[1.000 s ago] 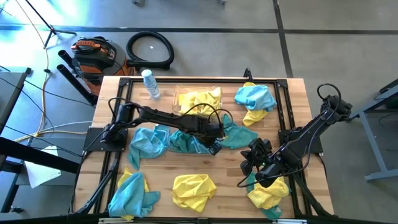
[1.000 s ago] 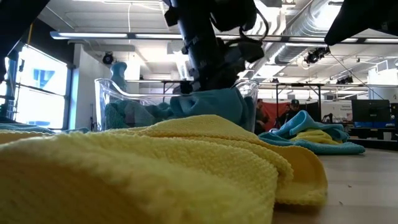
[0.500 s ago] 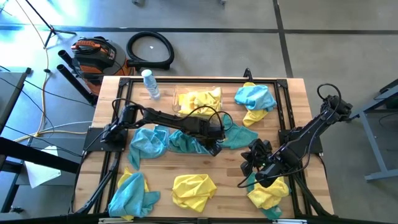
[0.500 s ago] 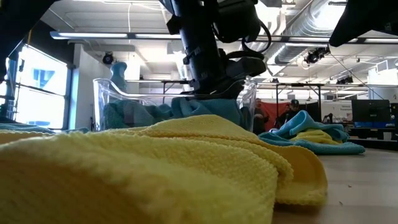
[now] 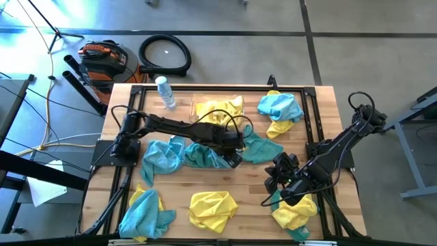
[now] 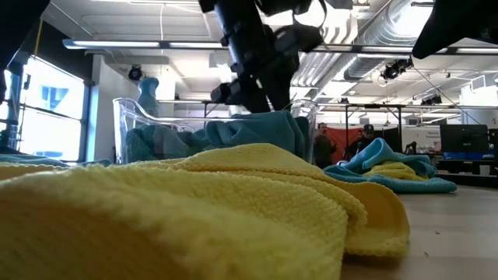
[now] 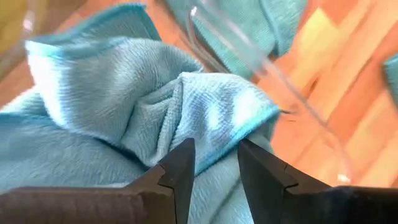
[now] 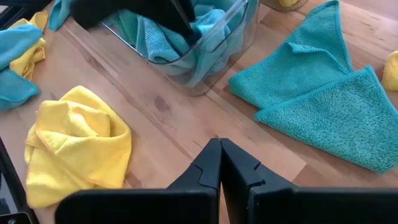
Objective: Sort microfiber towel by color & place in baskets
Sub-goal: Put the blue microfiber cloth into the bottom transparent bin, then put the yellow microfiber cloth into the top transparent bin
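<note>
My left gripper (image 5: 233, 158) (image 7: 214, 165) stands open just over a clear basket (image 8: 211, 46) near the table's middle. A crumpled teal-blue microfiber towel (image 7: 180, 106) lies in that basket on other teal ones, with its top right below the fingertips. A second clear basket (image 5: 194, 101) at the far middle holds yellow towels (image 5: 218, 109). My right gripper (image 5: 278, 172) (image 8: 221, 149) is shut and hovers over bare wood at the right, near a flat teal towel (image 8: 323, 106).
Loose towels lie around: teal (image 5: 160, 154) left of the basket, teal on yellow (image 5: 280, 109) at the far right, yellow (image 5: 212, 208) at the near middle, teal and yellow (image 5: 147, 212) at the near left, yellow (image 5: 293, 212) at the near right. A water bottle (image 5: 164, 92) stands far left.
My left gripper has opened and let go of the teal towel, then risen a little above the basket. The towel has dropped and settled on the other teal towels inside.
</note>
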You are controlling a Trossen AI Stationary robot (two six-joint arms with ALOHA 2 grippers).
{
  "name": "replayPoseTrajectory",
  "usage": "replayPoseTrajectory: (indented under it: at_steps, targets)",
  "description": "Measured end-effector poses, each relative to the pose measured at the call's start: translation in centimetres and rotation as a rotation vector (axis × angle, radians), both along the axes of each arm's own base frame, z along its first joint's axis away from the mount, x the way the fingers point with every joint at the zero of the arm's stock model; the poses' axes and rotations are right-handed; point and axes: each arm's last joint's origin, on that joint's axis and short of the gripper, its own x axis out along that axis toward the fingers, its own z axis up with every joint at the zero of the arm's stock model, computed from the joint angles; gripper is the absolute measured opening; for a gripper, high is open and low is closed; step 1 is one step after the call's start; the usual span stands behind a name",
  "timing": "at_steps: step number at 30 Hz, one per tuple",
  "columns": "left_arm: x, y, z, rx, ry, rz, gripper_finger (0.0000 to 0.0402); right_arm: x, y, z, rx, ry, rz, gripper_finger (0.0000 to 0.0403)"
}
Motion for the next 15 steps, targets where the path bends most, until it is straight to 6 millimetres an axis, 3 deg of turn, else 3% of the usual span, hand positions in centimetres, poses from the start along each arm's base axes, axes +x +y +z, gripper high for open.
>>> replayPoseTrajectory:
  at_steps: [8, 15]
  targets:
    - [-1.9, 0.0, 3.4, 0.010, -0.013, -0.022, 0.0111, 0.0, 0.0, 0.0, -0.004, 0.003, 0.003, 0.0000]
    - [-3.9, -1.8, 6.0, 0.075, -0.042, -0.295, 0.0111, 0.3, -0.4, 0.0, -0.023, 0.000, -0.006, 0.0000]
